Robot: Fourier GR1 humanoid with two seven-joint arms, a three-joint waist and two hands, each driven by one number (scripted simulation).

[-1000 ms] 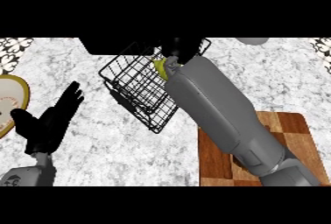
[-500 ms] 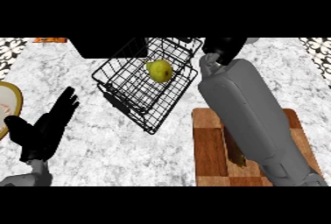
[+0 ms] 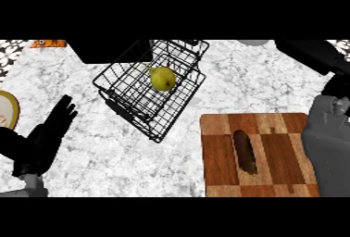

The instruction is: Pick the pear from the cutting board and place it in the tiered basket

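The right hand [image 3: 321,55] is cut off, grip unreadable; the yellow-green pear [image 3: 163,78] sits in the tiered basket [image 3: 130,99]; the left hand [image 3: 48,134] rests released.

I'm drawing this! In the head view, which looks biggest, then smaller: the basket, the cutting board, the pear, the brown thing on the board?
1. Basket and cutting board: they look about alike, so no clear winner.
2. The brown thing, long and thin.
3. The pear, lying in the basket, looks smallest, though only slightly.
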